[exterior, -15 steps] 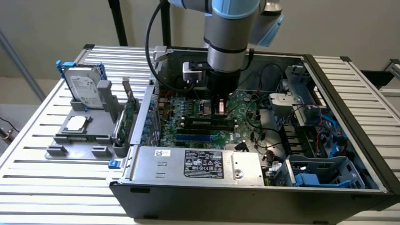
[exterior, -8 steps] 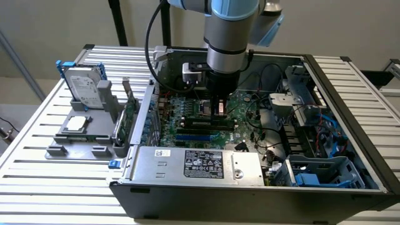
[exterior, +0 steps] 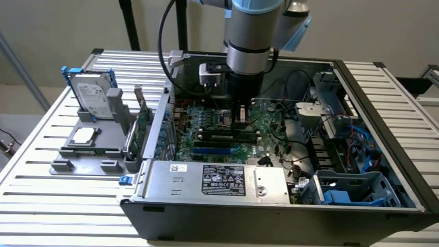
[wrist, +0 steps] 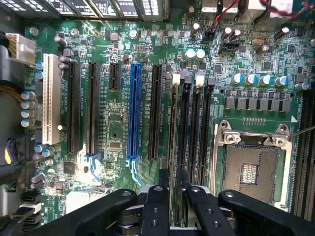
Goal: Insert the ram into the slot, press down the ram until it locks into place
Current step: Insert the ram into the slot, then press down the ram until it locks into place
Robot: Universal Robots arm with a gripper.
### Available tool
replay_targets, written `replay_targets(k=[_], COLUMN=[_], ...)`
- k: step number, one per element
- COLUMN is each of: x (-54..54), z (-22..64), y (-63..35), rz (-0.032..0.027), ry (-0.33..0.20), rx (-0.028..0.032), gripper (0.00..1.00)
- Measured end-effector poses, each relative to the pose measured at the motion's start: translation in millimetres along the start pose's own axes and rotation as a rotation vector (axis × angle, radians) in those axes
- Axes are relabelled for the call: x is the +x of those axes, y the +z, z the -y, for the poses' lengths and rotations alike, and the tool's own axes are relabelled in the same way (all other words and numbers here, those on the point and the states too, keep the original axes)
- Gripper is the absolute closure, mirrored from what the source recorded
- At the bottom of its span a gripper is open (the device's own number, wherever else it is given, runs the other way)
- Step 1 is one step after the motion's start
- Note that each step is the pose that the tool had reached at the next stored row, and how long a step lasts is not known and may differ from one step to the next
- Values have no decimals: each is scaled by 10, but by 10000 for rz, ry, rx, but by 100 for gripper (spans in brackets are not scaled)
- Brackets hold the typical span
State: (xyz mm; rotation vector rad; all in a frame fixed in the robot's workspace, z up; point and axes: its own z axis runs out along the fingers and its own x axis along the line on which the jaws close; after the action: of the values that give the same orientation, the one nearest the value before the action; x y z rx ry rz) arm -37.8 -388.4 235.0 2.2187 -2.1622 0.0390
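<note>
My gripper (exterior: 240, 121) reaches down into the open computer case, over the motherboard (exterior: 205, 116). The ram (exterior: 226, 136) stands on edge in a black memory slot just under the fingertips. From the wrist camera the ram (wrist: 173, 137) is a thin line running along the outermost slot (wrist: 176, 93) of several parallel black ones. The gripper (wrist: 172, 178) sits near the middle of it. The black fingers (wrist: 161, 196) are nearly together and straddle the ram's top edge, not shut on it. The neighbouring memory slots (wrist: 195, 132) hold nothing.
A long blue socket (wrist: 133, 113) and black expansion slots (wrist: 91, 108) lie beside the memory slots, with the open CPU socket (wrist: 251, 167) on the other side. Case walls, the power supply (exterior: 219, 180) and loose cables (exterior: 295, 149) ring the board. A hard drive (exterior: 92, 95) and an expansion card (exterior: 143, 128) stand outside.
</note>
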Motion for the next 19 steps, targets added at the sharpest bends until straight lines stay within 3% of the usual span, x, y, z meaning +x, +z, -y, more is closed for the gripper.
replay_targets(k=[6, 9, 19], x=[5, 5, 5], z=[-66, -77, -77], y=[-118, -119, -121], rz=[51, 56, 53], ry=[3, 2, 3], rx=[1, 2, 1], gripper=[78, 89, 89])
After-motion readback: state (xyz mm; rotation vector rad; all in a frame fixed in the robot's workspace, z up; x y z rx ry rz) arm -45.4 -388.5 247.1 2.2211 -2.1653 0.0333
